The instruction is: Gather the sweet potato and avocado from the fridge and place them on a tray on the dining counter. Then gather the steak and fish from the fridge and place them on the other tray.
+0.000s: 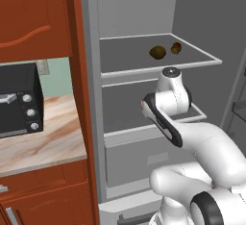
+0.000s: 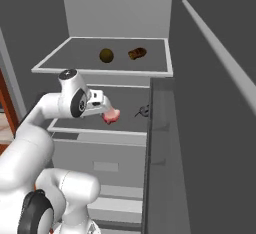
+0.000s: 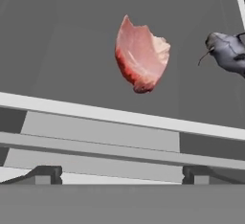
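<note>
Two shelves of the open fridge (image 1: pixel 91 99) are being faced by the arm, and the lower one is being worked at. On the upper shelf (image 2: pixel 75 65), the avocado (image 2: pixel 106 55) is lying left of the sweet potato (image 2: pixel 137 53), both well back from the front lip. On the lower shelf the steak (image 3: pixel 141 55) is lying just beyond the gripper (image 2: pixel 106 107), with the fish (image 3: pixel 228 51) near it to the right. The fingers (image 3: pixel 44 174) are being held wide apart, with nothing between them. For the steak to be taken cleanly, the hand is probably best advanced over the shelf lip and lowered until the meat is centred between the tips, and only then closed.
</note>
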Tool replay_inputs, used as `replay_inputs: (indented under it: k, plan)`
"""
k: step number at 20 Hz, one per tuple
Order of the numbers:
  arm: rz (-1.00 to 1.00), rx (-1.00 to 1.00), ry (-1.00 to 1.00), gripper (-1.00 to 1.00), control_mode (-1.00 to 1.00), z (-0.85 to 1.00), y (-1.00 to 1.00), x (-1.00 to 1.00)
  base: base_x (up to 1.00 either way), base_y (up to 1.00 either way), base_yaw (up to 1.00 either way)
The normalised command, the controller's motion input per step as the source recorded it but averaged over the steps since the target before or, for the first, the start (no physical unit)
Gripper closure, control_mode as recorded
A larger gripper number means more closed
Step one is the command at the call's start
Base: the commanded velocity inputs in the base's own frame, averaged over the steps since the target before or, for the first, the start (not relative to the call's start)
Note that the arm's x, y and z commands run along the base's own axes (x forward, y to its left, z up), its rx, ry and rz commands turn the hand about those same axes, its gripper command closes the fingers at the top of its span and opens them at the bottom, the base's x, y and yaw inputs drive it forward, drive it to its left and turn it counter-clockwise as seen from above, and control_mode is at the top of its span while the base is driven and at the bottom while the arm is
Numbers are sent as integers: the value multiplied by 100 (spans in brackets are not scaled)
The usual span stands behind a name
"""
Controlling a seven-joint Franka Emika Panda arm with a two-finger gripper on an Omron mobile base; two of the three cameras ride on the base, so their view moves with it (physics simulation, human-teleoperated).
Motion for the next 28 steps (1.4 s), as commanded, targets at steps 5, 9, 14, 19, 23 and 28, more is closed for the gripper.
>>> replay_inputs:
  k: [5,9,14,19,23,28]
  plan:
    - [0,0,-2,-100,-100,-26,-1,7,0,0,0]
    - [0,-1,-8,-100,-100,-1,0,13,0,0,0]
    - [0,0,-6,-100,-100,0,0,13,0,0,0]
    - [1,0,-1,-100,-100,-2,-1,27,0,0,0]
    - [2,0,1,-100,-100,-5,-12,41,0,0,0]
    - [4,0,6,-100,-100,-19,-14,41,0,0,0]
